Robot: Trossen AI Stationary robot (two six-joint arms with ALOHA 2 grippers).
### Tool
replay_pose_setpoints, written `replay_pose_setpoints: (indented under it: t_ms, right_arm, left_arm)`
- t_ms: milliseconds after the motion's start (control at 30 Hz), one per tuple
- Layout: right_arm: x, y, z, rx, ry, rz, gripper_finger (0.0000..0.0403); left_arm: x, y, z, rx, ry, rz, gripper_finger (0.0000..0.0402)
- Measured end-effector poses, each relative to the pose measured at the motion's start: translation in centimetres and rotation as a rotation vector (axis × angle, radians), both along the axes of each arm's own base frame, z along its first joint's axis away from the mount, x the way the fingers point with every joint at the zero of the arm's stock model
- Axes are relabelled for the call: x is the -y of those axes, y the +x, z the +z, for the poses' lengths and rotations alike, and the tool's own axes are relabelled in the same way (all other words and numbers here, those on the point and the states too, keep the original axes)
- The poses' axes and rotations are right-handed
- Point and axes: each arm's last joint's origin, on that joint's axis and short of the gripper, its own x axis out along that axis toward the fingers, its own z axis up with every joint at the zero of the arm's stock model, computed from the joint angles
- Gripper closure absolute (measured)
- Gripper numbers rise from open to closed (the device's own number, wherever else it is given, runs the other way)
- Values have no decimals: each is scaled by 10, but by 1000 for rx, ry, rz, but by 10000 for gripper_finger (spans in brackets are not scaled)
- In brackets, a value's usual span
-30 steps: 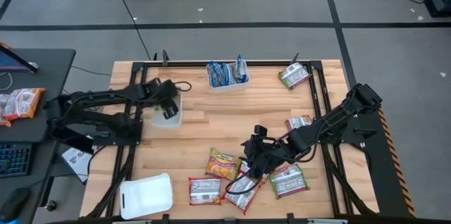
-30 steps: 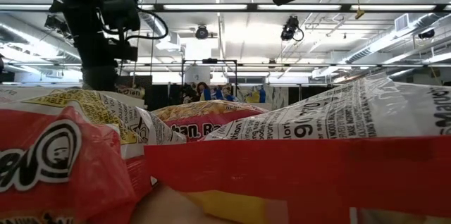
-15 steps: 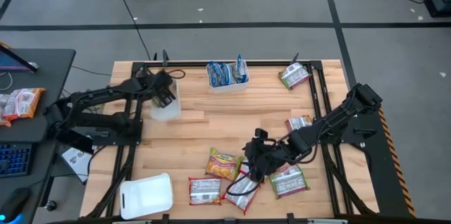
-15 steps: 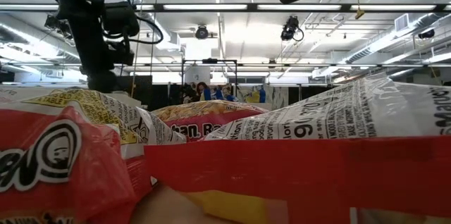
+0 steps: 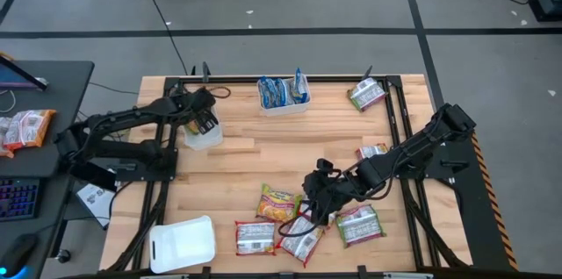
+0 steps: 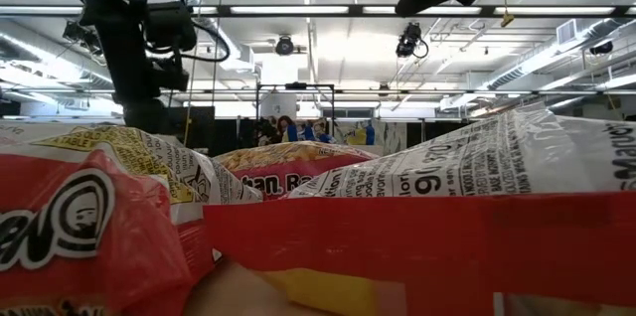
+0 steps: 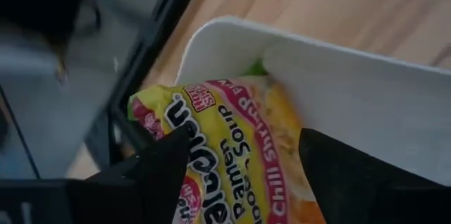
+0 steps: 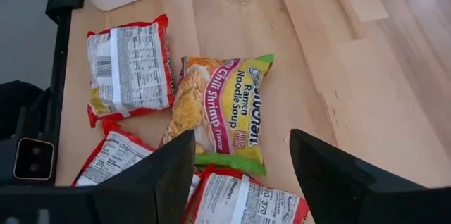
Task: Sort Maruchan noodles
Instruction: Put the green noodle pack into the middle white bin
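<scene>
Light, crinkly ramen packets, loose on the wood and partly sorted into trays.

Left gripper (image 5: 204,122) at about 10 o'clock of the table, over a white tray (image 5: 204,139), fingers spread wide around nothing, a yellow-green Chili Shrimp packet (image 7: 232,153) lying loose in that tray below. Right gripper (image 5: 318,202) hovering at about 5 o'clock, fingers parted and empty, above another Chili Shrimp packet (image 8: 220,108) with red-white packets (image 8: 129,67) just beside it. Blue packets in a tray (image 5: 283,93) at 12 o'clock. Likely light, slippery film over a stiff, brittle noodle block: best pinched across the short sides or by a crimped end seam, gently, to avoid cracking or slipping; overlapping neighbours could drag along.
</scene>
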Motion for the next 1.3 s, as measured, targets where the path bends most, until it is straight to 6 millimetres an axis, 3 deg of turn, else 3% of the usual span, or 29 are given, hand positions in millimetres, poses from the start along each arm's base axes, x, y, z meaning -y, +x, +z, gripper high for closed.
replay_pose_setpoints:
  t_ms: [233,367,533,833,1133,1300]
  right_arm:
    - [5,3,0,-13,20,10,167]
    - [4,2,0,-14,22,14,167]
    - [-2,-1,-1,-20,24,32,167]
    - [-24,-15,-2,-40,42,101,167]
    - [-40,-26,-2,-49,66,127,167]
    - [-48,-33,-3,-67,80,128,167]
  left_arm:
    - [-19,-9,39,202,-124,252,115]
    - [-28,-26,52,254,-230,411,107]
    - [-27,-44,41,240,-382,518,107]
    - [-29,-51,25,279,-407,599,106]
    - [-35,-44,24,368,-400,509,119]
    - [-37,-40,23,340,-384,418,159]
